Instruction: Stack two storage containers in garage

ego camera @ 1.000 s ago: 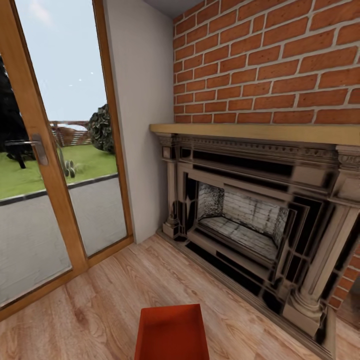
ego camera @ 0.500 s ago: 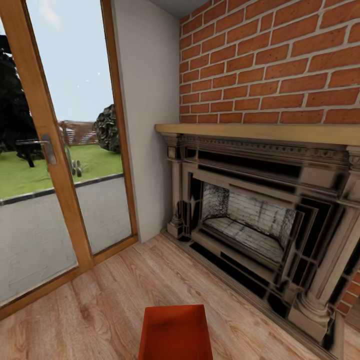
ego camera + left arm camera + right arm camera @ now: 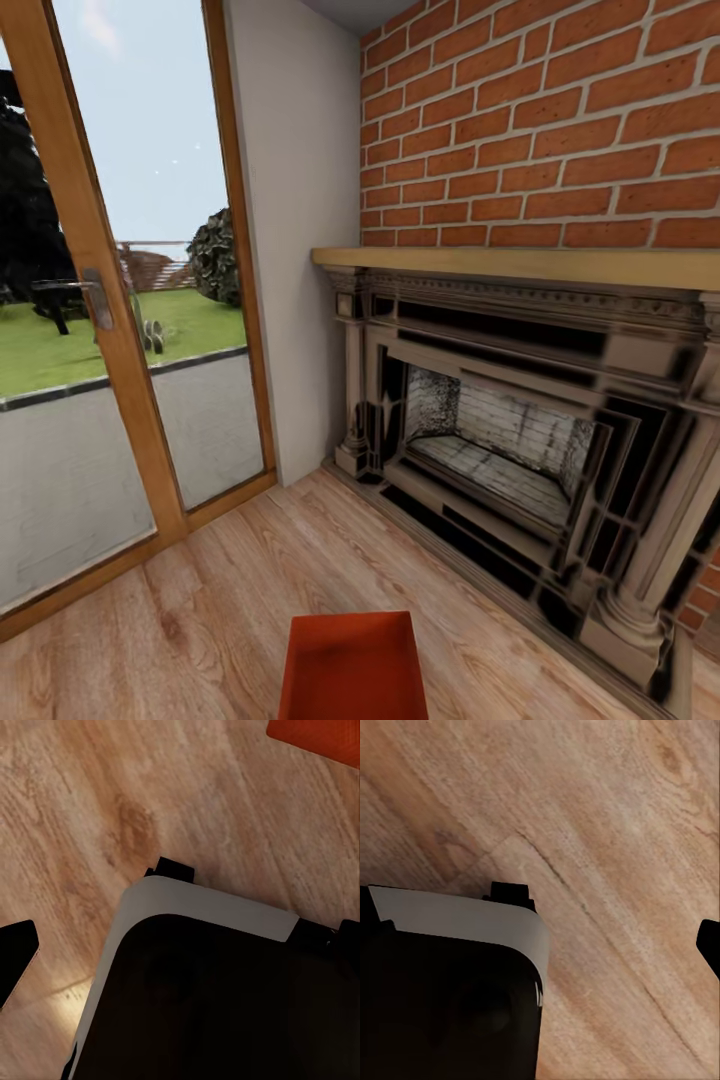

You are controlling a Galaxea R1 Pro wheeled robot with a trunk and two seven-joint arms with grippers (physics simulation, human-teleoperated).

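One orange-red storage container (image 3: 352, 668) lies on the light wood plank floor of the living room, at the bottom centre of the head view, close in front of me. A corner of the container (image 3: 319, 735) also shows in the left wrist view, beyond my dark base. My left gripper (image 3: 181, 949) hangs above the planks with one black fingertip (image 3: 15, 960) at the picture's edge, and nothing between its fingers. My right gripper (image 3: 540, 934) hangs likewise, its fingertip (image 3: 711, 945) at the edge, holding nothing.
A dark ornate fireplace (image 3: 520, 440) under a brick wall (image 3: 540, 130) fills the right side. Wood-framed glass doors (image 3: 110, 330) stand at the left, with a white wall pier (image 3: 295, 250) between. My white-and-black base (image 3: 210, 997) sits below both wrists.
The whole head view shifted slightly, so the camera turned a little to the left, then settled. The container lies in the same place on the floor.
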